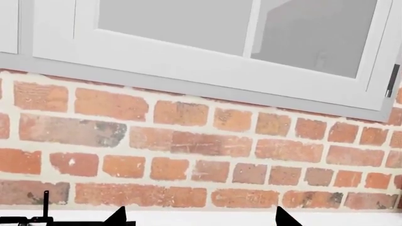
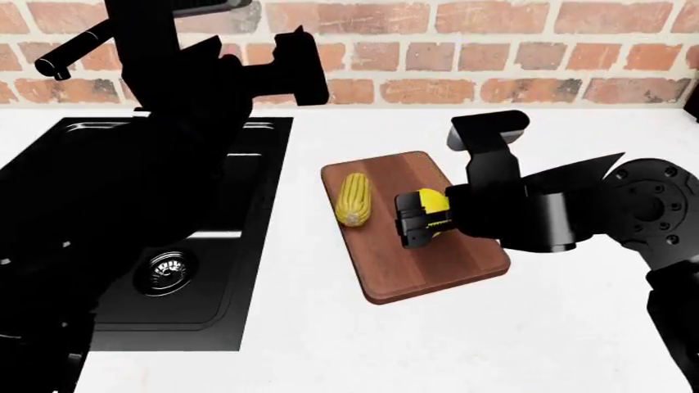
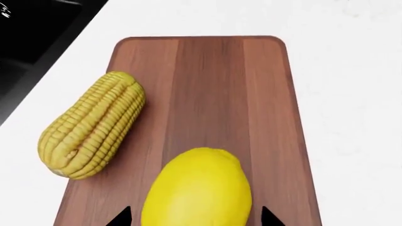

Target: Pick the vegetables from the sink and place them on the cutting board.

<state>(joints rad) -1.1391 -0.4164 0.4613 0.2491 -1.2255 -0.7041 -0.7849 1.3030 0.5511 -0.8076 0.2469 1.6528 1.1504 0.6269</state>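
The dull-yellow ridged corn cob (image 2: 353,199) (image 3: 91,125) lies on the left edge of the reddish-brown cutting board (image 2: 437,262) (image 3: 213,84), partly over the rim. The smooth bright-yellow lemon-shaped vegetable (image 2: 430,205) (image 3: 197,188) rests on the board between the fingers of my right gripper (image 2: 415,219) (image 3: 195,217). That gripper is open, with a gap on each side of the vegetable. My left gripper (image 2: 300,61) (image 1: 199,216) is raised near the brick wall, open and empty. The black sink (image 2: 257,164) lies to the left, largely hidden by my left arm.
A round steel drain (image 2: 166,270) shows in the basin and a black faucet (image 2: 82,45) stands behind it. A brick wall (image 1: 188,141) with a white window frame (image 1: 207,70) backs the white counter (image 2: 382,352).
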